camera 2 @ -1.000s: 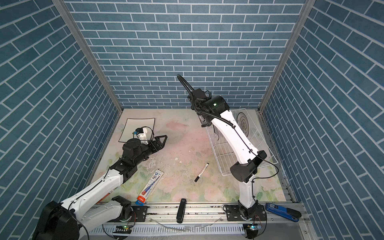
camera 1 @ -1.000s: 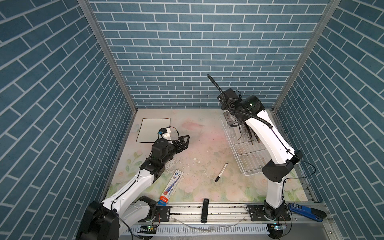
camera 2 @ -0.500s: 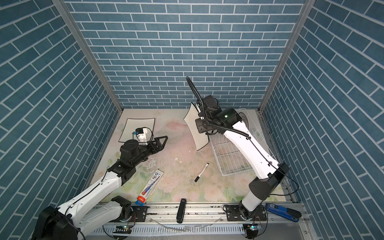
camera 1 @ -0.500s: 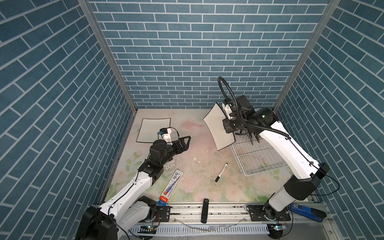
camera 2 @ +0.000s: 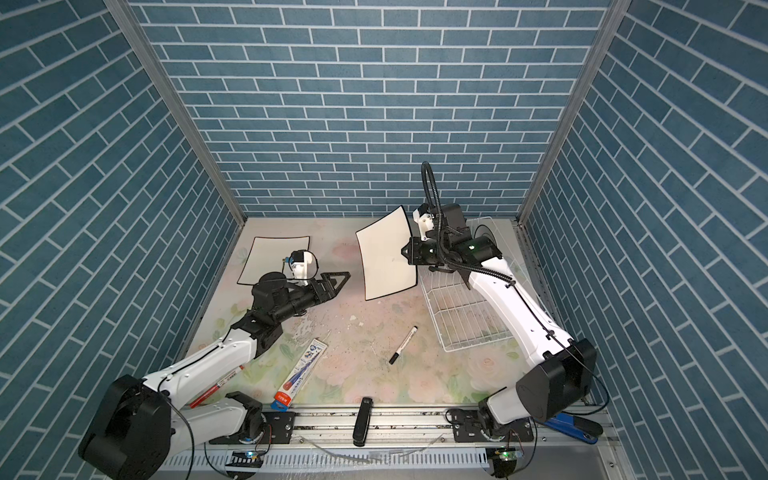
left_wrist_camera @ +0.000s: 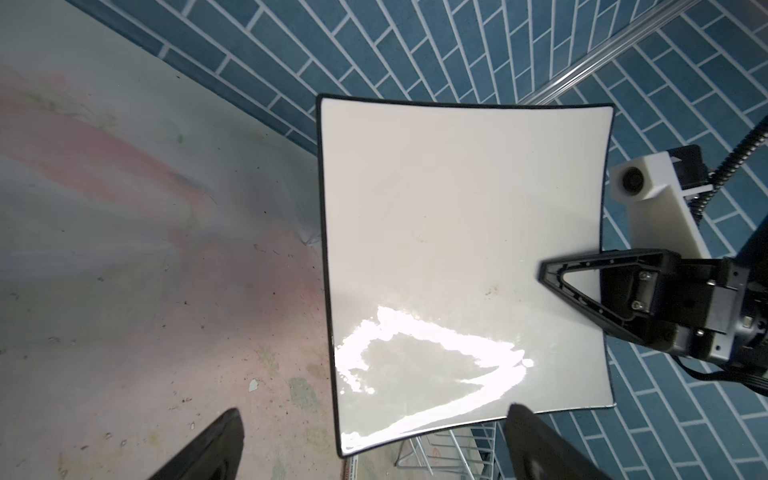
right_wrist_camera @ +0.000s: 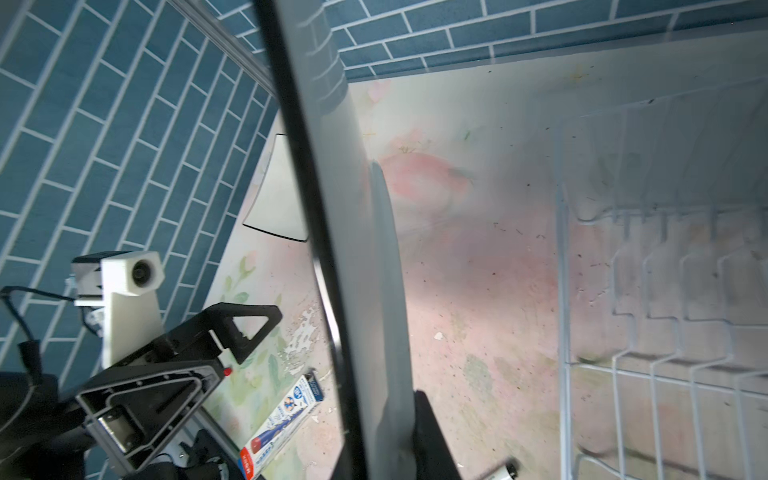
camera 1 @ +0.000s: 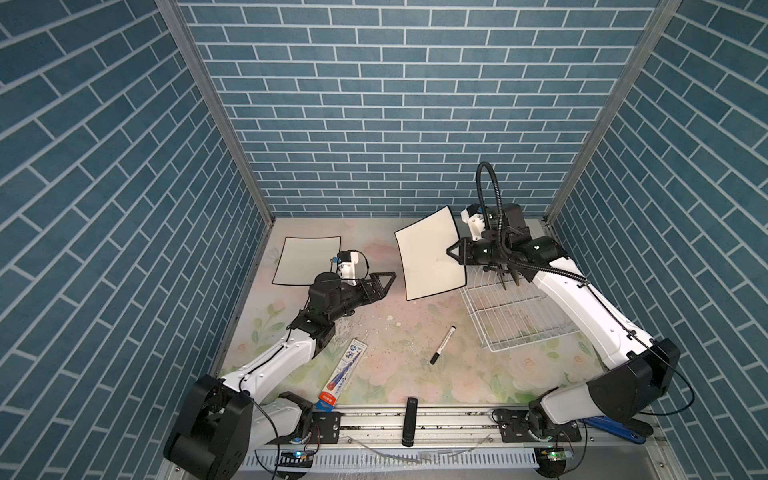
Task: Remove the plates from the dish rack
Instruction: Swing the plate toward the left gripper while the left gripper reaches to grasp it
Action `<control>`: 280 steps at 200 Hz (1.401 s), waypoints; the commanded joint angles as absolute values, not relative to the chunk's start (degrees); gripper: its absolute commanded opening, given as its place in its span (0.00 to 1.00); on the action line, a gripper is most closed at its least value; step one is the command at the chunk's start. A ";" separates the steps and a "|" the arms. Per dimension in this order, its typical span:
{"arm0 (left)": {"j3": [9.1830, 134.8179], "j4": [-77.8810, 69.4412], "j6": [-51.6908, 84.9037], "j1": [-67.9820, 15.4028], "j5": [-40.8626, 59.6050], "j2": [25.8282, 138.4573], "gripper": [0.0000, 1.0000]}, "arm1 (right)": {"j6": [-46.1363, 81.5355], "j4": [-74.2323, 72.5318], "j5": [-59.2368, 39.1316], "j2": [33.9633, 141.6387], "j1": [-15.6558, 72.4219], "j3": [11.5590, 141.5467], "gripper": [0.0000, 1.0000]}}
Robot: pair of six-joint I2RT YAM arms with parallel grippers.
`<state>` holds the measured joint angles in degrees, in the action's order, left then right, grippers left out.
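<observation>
My right claw (camera 1: 454, 253) swung the plate (camera 1: 428, 255) out of the rack (camera 1: 513, 320), still clamped on its edge; left claw (camera 1: 380, 286) spread wide, handoff next imo.

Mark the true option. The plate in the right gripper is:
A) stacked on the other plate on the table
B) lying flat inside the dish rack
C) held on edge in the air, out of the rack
C: the right gripper pinches the plate by one edge and holds it tilted upright above the table, out of the dish rack.
</observation>
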<state>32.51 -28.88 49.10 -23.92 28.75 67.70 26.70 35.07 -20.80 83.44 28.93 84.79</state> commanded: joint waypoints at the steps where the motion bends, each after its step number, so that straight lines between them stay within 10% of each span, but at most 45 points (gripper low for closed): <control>1: 35.20 -33.97 49.50 -24.05 34.10 69.43 1.00 | 32.43 21.78 -32.69 78.38 27.64 83.56 0.00; 148: 39.17 -44.88 53.42 -23.79 46.14 82.44 0.92 | 31.27 15.30 -51.50 75.11 21.23 71.92 0.00; 280: 39.81 -59.98 65.82 -23.14 49.75 88.20 0.44 | 34.19 7.90 -57.47 75.50 18.60 66.93 0.00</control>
